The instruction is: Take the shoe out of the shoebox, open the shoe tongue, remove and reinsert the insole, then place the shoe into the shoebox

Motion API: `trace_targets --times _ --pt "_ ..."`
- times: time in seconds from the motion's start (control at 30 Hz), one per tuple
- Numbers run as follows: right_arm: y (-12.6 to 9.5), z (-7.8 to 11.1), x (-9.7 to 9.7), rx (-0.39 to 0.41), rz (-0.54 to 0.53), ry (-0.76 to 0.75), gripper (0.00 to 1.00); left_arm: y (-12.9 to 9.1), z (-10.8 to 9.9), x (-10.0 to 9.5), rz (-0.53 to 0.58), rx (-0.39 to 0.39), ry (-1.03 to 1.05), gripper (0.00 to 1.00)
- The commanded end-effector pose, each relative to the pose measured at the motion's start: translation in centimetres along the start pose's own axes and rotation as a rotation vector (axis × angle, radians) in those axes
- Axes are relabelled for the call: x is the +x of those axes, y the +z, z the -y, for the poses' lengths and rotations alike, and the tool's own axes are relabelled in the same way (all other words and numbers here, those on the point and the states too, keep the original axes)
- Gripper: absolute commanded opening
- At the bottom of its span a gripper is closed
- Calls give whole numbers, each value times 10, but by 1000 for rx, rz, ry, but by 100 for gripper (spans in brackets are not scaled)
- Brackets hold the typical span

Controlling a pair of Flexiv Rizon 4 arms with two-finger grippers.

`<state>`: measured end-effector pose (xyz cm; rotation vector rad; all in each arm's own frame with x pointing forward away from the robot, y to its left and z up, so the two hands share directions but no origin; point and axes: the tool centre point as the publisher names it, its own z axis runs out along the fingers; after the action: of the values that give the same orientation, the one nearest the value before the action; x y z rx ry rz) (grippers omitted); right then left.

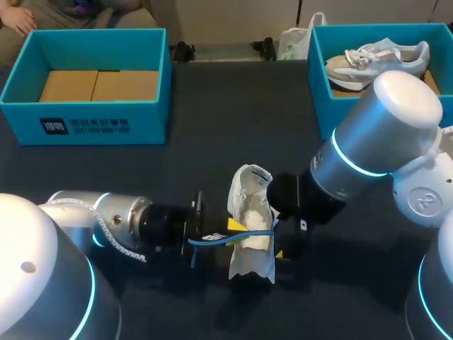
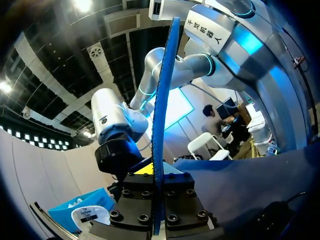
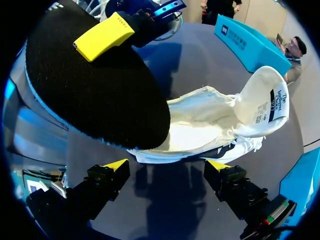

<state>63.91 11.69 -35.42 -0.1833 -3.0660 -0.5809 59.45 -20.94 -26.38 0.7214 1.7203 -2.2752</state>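
White shoe (image 1: 251, 234) lies lower centre of the head frame, tongue folded open. Black insole (image 3: 95, 85) is out, clamped edge-on in my left gripper (image 2: 157, 192). My right gripper (image 3: 167, 165) is wide open and empty, just short of the shoe; I'd pin the shoe with it before feeding the insole back.

Left arm (image 1: 106, 212) and right arm (image 1: 368, 134) are silver-white with glowing cyan rings; the right hand (image 3: 167, 165) is black, yellow-tipped.
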Motion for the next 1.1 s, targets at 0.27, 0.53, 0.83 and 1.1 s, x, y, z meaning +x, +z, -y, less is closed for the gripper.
trace_targets --times 0.27,0.53,0.83,1.1 --pt "0 1 1 -2 0 0 100 2 -12 -1 -10 -2 -9 0" --pt "0 1 1 -2 0 0 100 -4 -18 -3 -2 -34 -3 0" --pt "0 1 1 -2 0 0 100 -2 -30 -2 -6 -44 -4 0" --pt "0 1 1 -2 0 0 100 -5 -42 -5 -4 -69 -5 0"
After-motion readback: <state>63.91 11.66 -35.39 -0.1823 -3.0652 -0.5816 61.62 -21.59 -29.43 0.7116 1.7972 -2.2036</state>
